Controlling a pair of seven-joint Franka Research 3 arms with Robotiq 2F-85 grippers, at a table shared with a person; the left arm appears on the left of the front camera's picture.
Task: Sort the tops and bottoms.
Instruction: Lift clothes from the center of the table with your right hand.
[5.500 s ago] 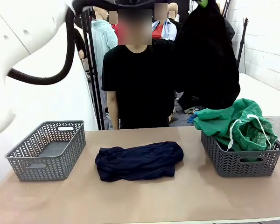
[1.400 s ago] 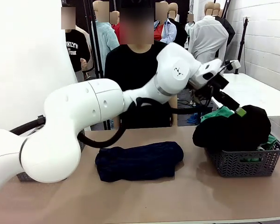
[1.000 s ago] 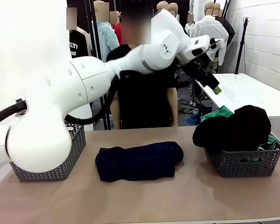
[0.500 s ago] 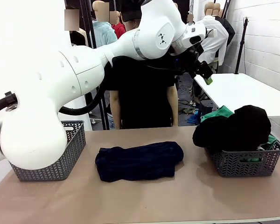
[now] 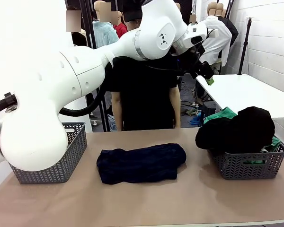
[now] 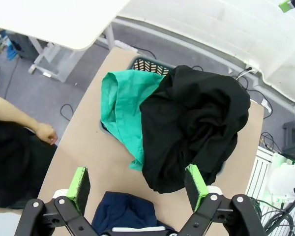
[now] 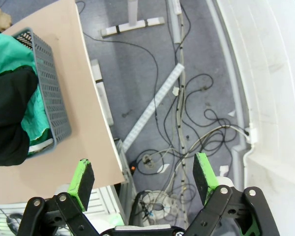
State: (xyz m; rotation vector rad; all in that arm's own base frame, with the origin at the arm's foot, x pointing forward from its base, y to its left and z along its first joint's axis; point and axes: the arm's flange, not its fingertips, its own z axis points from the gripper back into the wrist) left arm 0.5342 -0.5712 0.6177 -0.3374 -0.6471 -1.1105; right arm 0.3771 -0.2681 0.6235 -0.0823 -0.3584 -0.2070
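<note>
Your left gripper is high in the air, up over the far right part of the table. Its two green pads stand wide apart, and nothing is between them. Your right gripper is wide open and empty too. It looks down past the table's edge at the floor and cables, with the right basket off to one side.

The next thing to sort looks like the dark blue garment. It lies flat in the middle of the table, between the two baskets. Its long side runs left to right, the same way as the table's front edge. From your left gripper it is down and back toward the left. In the left wrist view you see just a bit of dark blue at the bottom, low between the fingers.

The bottoms, bright green, already sit in the right basket. A black garment is piled on top, so only a green edge peeks out.

The left basket sits at the other end, partly hidden behind the big white arm.

I think your left gripper is the nearer one to the blue garment. You would bring it down and toward the middle. Turn the fingers so they close across the short way of the cloth.
</note>
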